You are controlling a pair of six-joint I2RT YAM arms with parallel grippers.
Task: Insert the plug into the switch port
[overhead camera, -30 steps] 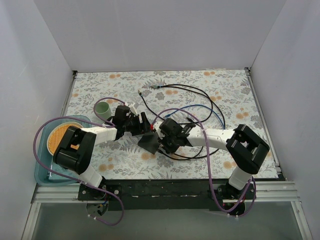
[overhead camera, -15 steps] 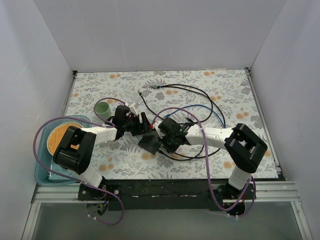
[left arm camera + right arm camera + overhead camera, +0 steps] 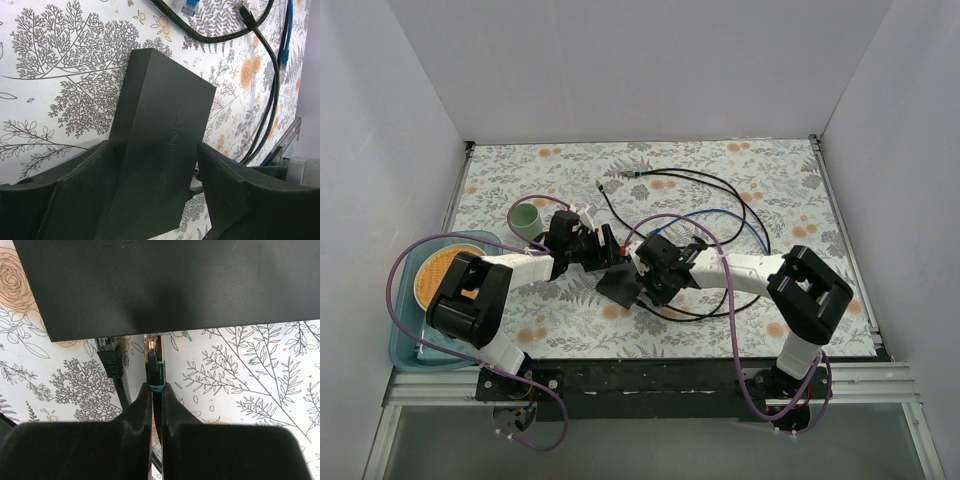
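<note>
Plug of clear plastic with a black boot and a teal collar [image 3: 153, 369] is pinched at its rear between the almost closed jaws of the right gripper [image 3: 156, 390]. Its clear tip is seen at one long edge of the flat, dark grey, rectangular box [image 3: 165, 285]. Whether it has entered cannot be told, because the switch port is hidden under that edge. A second plug, with a clear tip and a black boot [image 3: 109, 360], is seen just beside it at the same edge. Faint raised marks at the top border of the right wrist view are too small to be read.

Only in the left wrist view is it shown that the box is clamped by the left gripper [image 3: 154, 150], the jaws widely parted with one finger against each side. Fine scratches are seen on its face. A blue plug [image 3: 190, 7] and a black cable [image 3: 272, 90] are shown beyond it on the floral tablecloth [image 3: 60, 65].

Only in the top view is the box seen between both grippers, near the middle of the table. A green cup [image 3: 525, 217] and a teal tray [image 3: 405, 340] with an orange round plate [image 3: 442, 272] are seen at the left.
</note>
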